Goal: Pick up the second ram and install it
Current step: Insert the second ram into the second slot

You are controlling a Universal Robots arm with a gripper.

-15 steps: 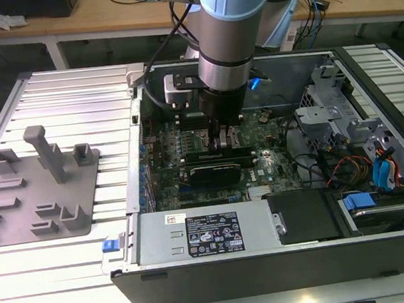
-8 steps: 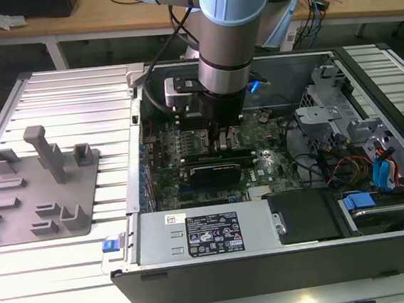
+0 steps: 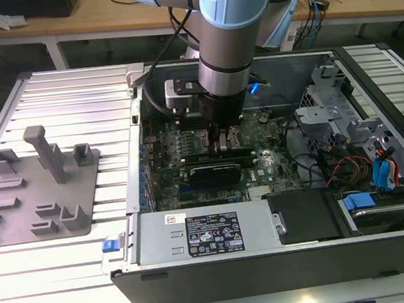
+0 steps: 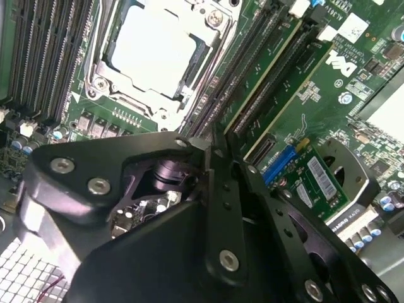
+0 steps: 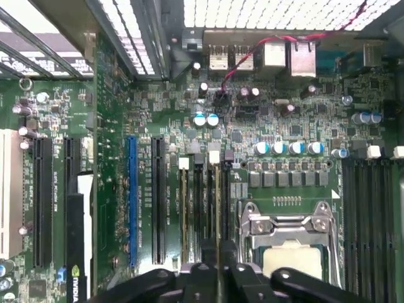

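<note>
Gripper (image 5: 218,268) closed on the second ram (image 5: 218,202) in its slot

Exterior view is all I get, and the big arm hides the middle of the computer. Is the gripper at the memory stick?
Observer: Yes. In the first wrist view the gripper is right over a thin memory stick, which stands on its edge on the green circuit board.
Operator: Is there another stick in there too?
Observer: It looks so. Another stick stands upright close beside it, on the side away from the processor socket.
</note>
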